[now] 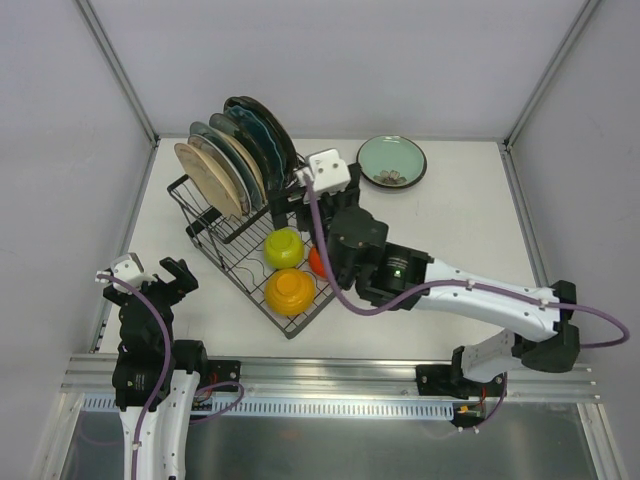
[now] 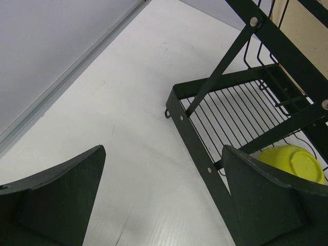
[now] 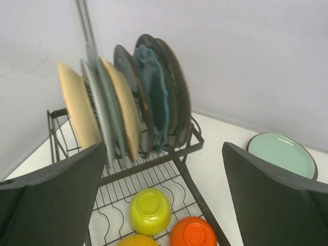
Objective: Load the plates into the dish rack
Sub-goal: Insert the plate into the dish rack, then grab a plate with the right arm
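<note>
Standing on edge in the raised slotted part of the rack (image 1: 215, 238), a row of plates (image 1: 235, 160) leans together at the far left of the desk (image 1: 450, 220): tan undersides on the left, then grey, teal and dark ones toward the right. One mint plate (image 1: 392, 160) lies flat on the desk, apart from the rack, to its right near the back edge. The right tool (image 3: 164, 148) hangs just beside the rack's right end, close to the last dark plate, its fingers (image 3: 61, 195) spread wide with nothing between them; its camera looks onto the plate row, which is slightly blurred there. In the rack's lower basket sit a yellow bowl (image 1: 284, 247), an amber bowl (image 1: 289, 291) nearer the arms, and an orange bowl (image 1: 316, 262), partly hidden by the right arm. The left tool (image 2: 164, 151) is well above the desk near its left edge, just beside the rack's near corner, fingers spread wide and touching nothing.
</note>
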`<action>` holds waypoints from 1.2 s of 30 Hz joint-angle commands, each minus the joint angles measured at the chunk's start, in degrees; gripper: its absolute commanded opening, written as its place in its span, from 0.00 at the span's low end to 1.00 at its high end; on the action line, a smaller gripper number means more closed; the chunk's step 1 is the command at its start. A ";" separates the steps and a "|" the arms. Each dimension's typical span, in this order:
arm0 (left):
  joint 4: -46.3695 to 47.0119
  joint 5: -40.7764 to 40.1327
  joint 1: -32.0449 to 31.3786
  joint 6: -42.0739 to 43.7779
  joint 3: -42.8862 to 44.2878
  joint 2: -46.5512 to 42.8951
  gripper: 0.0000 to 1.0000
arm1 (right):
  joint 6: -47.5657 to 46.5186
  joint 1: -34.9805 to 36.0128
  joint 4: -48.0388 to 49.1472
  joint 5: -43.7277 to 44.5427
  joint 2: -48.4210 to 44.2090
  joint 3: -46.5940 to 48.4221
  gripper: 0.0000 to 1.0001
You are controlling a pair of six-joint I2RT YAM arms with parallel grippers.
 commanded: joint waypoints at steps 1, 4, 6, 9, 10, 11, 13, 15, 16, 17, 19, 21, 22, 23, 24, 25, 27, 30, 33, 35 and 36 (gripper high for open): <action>2.19 1.16 -0.49 1.38 -0.10 -8.82 0.98 | 9.86 -3.10 -4.41 -0.31 -8.23 -5.82 1.00; 2.11 1.16 -0.49 1.38 -0.10 -8.73 0.99 | 17.15 -7.23 -9.43 -1.54 -12.55 -9.72 1.00; 2.19 1.33 -0.49 1.38 -0.10 -8.65 0.99 | 22.15 -11.62 -14.51 -3.12 -16.85 -13.49 1.00; 2.19 1.60 -0.49 1.55 -0.10 -8.56 0.99 | 32.35 -19.61 -18.48 -9.69 -22.83 -20.25 1.00; 2.19 1.69 -0.49 1.55 -0.10 -8.56 0.99 | 34.63 -21.72 -19.09 -11.11 -24.50 -22.36 1.00; 2.28 1.86 -0.49 1.55 -0.10 -8.56 0.99 | 37.70 -26.27 -19.18 -12.52 -25.91 -25.51 1.00; 2.28 2.13 -0.49 1.64 -0.10 -8.65 0.99 | 40.18 -30.95 -20.06 -16.55 -29.25 -28.34 1.00; 2.37 2.21 -0.49 1.64 -0.10 -8.56 0.99 | 43.09 -37.89 -20.68 -19.72 -31.53 -31.23 1.00; 2.37 2.21 -0.40 1.82 -0.10 -8.47 0.99 | 43.88 -40.26 -20.77 -23.22 -32.07 -32.12 0.99; 2.37 2.39 -0.49 1.82 -0.10 -8.38 0.99 | 44.93 -45.16 -20.77 -25.25 -32.60 -33.18 1.00; 2.46 2.57 -0.49 1.91 -0.10 -8.38 0.99 | 47.74 -49.93 -20.07 -31.23 -32.87 -35.55 0.99; 2.54 2.83 -0.49 1.99 -0.10 -8.29 0.99 | 50.28 -56.35 -19.19 -34.84 -32.52 -36.96 1.00; 2.63 2.92 -0.49 2.08 -0.19 -8.29 0.99 | 51.26 -58.46 -17.79 -38.86 -31.30 -38.27 1.00; 2.63 3.00 -0.49 2.17 -0.19 -8.29 0.99 | 52.14 -62.31 -16.91 -40.81 -30.59 -38.89 0.99; 2.72 3.09 -0.49 2.17 -0.19 -8.38 0.99 | 54.50 -64.00 -16.03 -44.66 -29.62 -39.60 1.00; 2.72 3.09 -0.49 2.17 -0.19 -8.29 0.99 | 55.65 -65.67 -14.11 -46.53 -27.35 -40.39 1.00; 2.72 2.66 -0.49 2.17 -0.36 -8.38 0.99 | 57.68 -69.63 -12.34 -50.22 -24.35 -40.75 1.00; 2.72 2.39 -0.49 2.26 -0.27 -8.56 0.99 | 60.23 -72.45 -8.30 -53.12 -17.94 -40.48 1.00; 2.63 2.22 -0.49 2.26 -0.27 -8.64 0.99 | 63.13 -74.38 -2.25 -56.19 -10.65 -39.61 1.00; 2.72 2.13 -0.49 2.26 -0.27 -8.56 0.99 | 64.88 -75.35 -0.30 -57.09 -5.30 -38.21 1.00; 2.72 2.13 -0.49 2.26 -0.27 -8.64 0.99 | 65.41 -75.35 1.19 -57.53 -3.53 -37.68 1.00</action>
